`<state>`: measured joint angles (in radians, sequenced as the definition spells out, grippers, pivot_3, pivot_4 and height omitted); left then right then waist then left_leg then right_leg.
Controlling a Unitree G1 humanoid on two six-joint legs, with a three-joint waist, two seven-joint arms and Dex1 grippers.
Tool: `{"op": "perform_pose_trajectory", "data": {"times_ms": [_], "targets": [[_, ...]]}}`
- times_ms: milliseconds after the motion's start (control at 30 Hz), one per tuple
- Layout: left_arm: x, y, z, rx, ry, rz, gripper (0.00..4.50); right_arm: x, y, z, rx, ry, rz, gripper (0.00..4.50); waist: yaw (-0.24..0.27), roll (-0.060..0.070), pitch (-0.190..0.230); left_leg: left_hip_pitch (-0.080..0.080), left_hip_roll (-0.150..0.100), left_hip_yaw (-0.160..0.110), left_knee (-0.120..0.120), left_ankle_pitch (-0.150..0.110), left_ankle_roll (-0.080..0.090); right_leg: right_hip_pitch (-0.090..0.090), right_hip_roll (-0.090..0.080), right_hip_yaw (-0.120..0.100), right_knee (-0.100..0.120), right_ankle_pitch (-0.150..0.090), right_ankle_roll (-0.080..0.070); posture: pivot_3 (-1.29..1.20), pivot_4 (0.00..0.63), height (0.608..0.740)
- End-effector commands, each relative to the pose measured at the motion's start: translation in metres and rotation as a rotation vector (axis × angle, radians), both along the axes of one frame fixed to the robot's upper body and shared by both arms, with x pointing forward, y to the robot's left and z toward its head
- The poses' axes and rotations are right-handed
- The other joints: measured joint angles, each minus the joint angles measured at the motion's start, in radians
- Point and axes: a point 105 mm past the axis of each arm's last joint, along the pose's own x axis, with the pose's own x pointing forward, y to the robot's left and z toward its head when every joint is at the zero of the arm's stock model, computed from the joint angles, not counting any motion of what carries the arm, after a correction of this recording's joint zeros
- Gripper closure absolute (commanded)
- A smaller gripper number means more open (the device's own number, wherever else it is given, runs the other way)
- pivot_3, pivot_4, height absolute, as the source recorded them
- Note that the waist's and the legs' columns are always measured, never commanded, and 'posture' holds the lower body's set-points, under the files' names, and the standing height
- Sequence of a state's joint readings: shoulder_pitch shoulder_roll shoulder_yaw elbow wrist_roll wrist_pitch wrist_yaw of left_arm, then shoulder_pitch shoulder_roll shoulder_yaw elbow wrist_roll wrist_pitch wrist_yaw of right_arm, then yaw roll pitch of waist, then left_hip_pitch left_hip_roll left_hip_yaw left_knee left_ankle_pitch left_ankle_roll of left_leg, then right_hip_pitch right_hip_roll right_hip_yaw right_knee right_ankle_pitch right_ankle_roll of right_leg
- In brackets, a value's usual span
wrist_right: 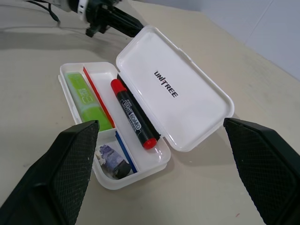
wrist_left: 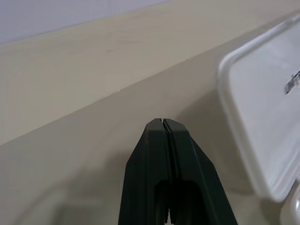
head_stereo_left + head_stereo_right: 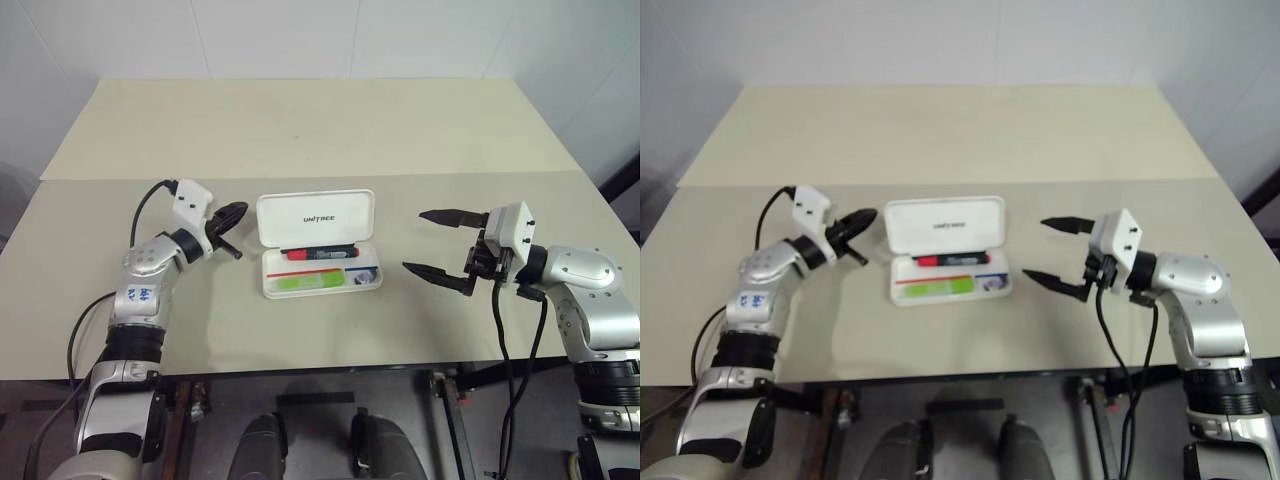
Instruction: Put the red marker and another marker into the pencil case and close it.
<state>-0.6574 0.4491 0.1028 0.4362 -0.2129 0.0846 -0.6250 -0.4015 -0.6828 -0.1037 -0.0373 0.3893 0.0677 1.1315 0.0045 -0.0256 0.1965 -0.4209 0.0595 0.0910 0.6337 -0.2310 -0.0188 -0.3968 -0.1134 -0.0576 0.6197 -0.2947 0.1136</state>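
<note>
Right wrist view: both markers are laid inside the open white plastic pencil case (image 1: 140, 117), so the left gripper (image 3: 232, 214), jaws clenched empty, is placed beside the lid, presumably to close it, while the right gripper (image 3: 440, 243) is kept released wide.

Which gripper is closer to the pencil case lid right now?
Left. The left gripper, shut, sits just off the left edge of the raised lid. The right gripper, open, hangs farther off on the pencil case's other side.
</note>
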Motion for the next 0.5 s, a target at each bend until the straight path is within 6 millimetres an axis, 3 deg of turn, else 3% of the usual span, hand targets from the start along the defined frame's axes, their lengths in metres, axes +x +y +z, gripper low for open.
{"op": "perform_pose_trajectory", "data": {"times_ms": [33, 333, 500], "targets": [[-0.003, -0.013, 0.024, -0.014, -0.099, -0.080, 4.45, -0.007, 0.006, 0.010, 0.027, -0.039, 0.022, 0.00, -0.001, 0.000, 0.000, 0.000, 0.000, 0.000, 0.000, 0.000, 0.000, 0.000, 0.000, 0.000, 0.000, 0.000, 0.000, 0.00, 0.150, 0.740], [-0.014, -0.022, 0.031, 0.138, -0.202, -0.189, 4.45, -0.011, 0.005, 0.008, 0.041, -0.028, 0.009, 0.00, 0.000, 0.000, 0.000, 0.000, 0.000, 0.001, 0.000, 0.000, 0.000, 0.000, 0.000, 0.000, -0.002, 0.000, 0.000, 0.00, 0.150, 0.740], [-0.028, -0.051, 0.033, 0.330, -0.245, -0.375, 4.45, -0.010, 0.005, 0.010, 0.049, -0.039, 0.004, 0.00, 0.007, 0.000, 0.000, 0.000, 0.000, 0.000, 0.002, 0.000, 0.000, 0.000, 0.000, 0.000, -0.001, 0.000, 0.000, 0.00, 0.150, 0.740]]}}
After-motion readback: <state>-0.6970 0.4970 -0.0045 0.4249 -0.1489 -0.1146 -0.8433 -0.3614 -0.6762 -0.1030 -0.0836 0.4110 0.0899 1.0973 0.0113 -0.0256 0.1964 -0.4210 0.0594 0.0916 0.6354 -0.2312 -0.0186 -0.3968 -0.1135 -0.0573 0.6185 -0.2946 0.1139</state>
